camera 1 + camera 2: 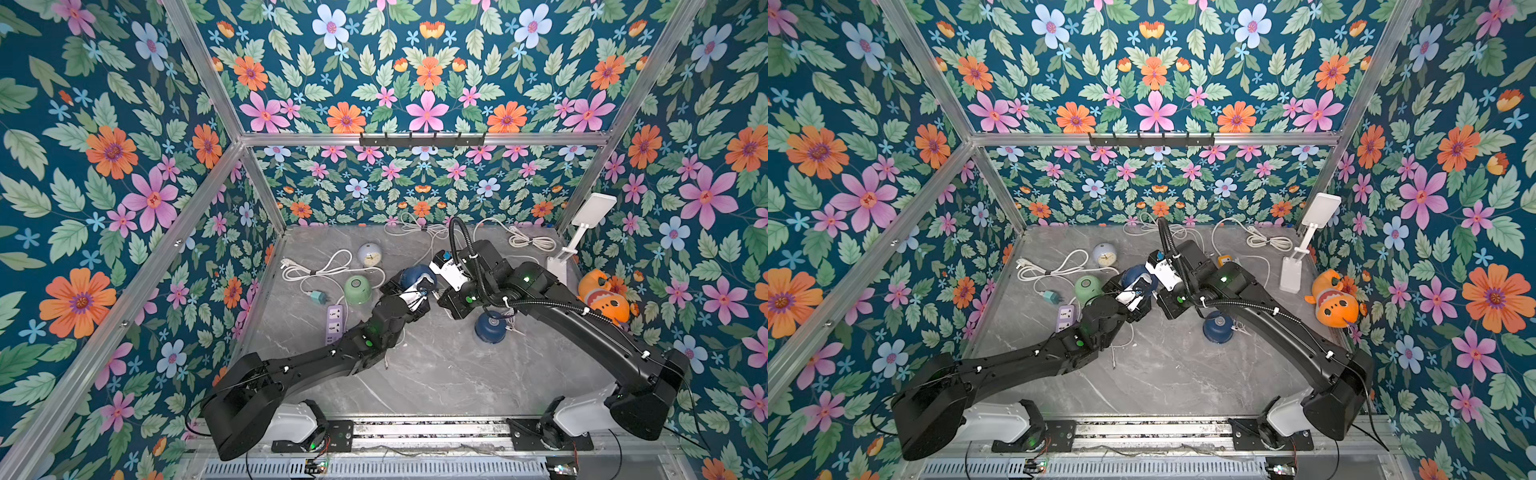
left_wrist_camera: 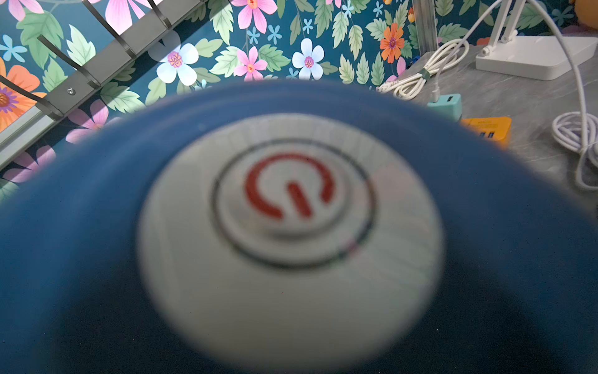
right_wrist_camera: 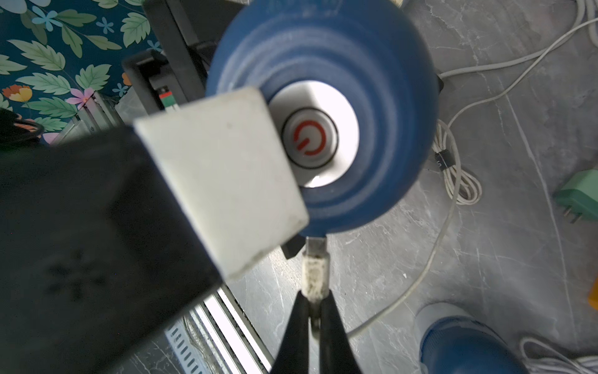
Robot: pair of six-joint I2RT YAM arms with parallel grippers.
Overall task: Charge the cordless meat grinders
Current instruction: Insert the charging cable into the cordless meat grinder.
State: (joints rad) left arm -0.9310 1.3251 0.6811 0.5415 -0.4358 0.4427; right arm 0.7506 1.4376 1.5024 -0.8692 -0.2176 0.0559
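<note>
- Left pincer (image 1: 415, 287) spread wide round navy grinder (image 1: 417, 275), held off the bench (image 1: 436, 374) mid-scene, between the arms.
- Right pincer (image 3: 315, 299) clamped on plug (image 3: 315, 272), whose metal tip is at the grinder's rim.
- Risk: port not visible, so an off-line tip could skid on the shell or twist the grinder in its grip.
- Writing: red power symbol on button (image 2: 289, 187); no brand legible.
- On bench: green grinder (image 1: 357, 289), second navy grinder (image 1: 490, 328).

A grey marble-patterned tabletop (image 1: 436, 374) carries everything. On its left side lie a pale blue alarm clock (image 1: 369, 254), a mint green grinder (image 1: 357, 289) standing dome-up, a looped white cable (image 1: 316, 270), a teal plug (image 1: 318, 296) and a purple power strip (image 1: 334, 318), all close together. Right of centre sits a navy grinder (image 1: 490, 326). Farther back on the right are a coiled cable (image 1: 532, 241), a white desk lamp (image 1: 557, 268) and an orange plush fish (image 1: 604, 297).
</note>
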